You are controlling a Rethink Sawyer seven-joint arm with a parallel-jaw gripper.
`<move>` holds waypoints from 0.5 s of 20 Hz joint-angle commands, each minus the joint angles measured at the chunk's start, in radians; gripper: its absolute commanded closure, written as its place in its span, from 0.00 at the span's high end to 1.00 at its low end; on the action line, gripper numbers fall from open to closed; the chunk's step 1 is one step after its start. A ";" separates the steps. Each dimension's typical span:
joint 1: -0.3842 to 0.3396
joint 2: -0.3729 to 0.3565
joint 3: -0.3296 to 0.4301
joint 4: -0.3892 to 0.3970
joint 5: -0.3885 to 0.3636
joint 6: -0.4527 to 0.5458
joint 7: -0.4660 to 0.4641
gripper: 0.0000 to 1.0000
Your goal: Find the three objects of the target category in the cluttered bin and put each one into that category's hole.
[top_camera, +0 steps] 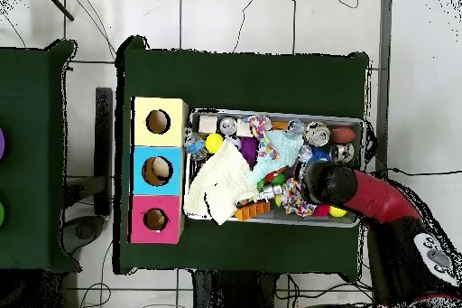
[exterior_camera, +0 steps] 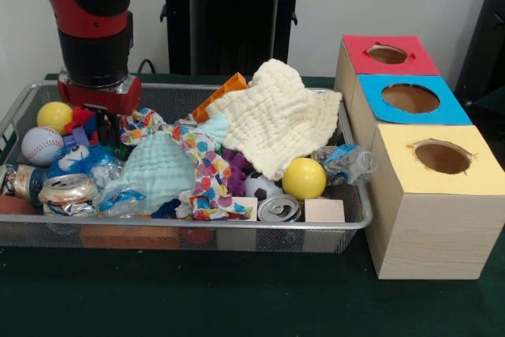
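Note:
The silver wire-mesh bin point(exterior_camera: 347, 222) is full of clutter. My gripper point(exterior_camera: 105, 125) hangs from the red and black arm and reaches down into the bin's left end, beside a yellow ball point(exterior_camera: 53, 115) and above a blue toy point(exterior_camera: 77, 157); the clutter hides its tips. In the overhead view the arm's wrist point(top_camera: 323, 182) covers it. Three wooden boxes stand right of the bin, with holes in a red top point(exterior_camera: 388, 54), a blue top point(exterior_camera: 410, 99) and a yellow top point(exterior_camera: 442, 157).
In the bin lie a baseball point(exterior_camera: 41, 145), crushed cans point(exterior_camera: 68, 192) point(exterior_camera: 278, 209), a second yellow ball point(exterior_camera: 304, 178), a small soccer ball point(exterior_camera: 260, 187), a cream cloth point(exterior_camera: 276, 116), a mint cloth point(exterior_camera: 158, 167), a dotted cloth point(exterior_camera: 207, 175), a wooden block point(exterior_camera: 323, 211) and a plastic bottle point(exterior_camera: 347, 162).

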 commanded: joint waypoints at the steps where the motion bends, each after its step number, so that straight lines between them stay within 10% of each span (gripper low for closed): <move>1: 0.027 -0.019 -0.004 0.058 0.042 -0.044 0.204 0.00; 2: 0.024 -0.015 -0.004 0.059 0.046 -0.044 0.193 1.00; 10: 0.025 -0.017 -0.011 0.069 0.028 -0.114 0.198 1.00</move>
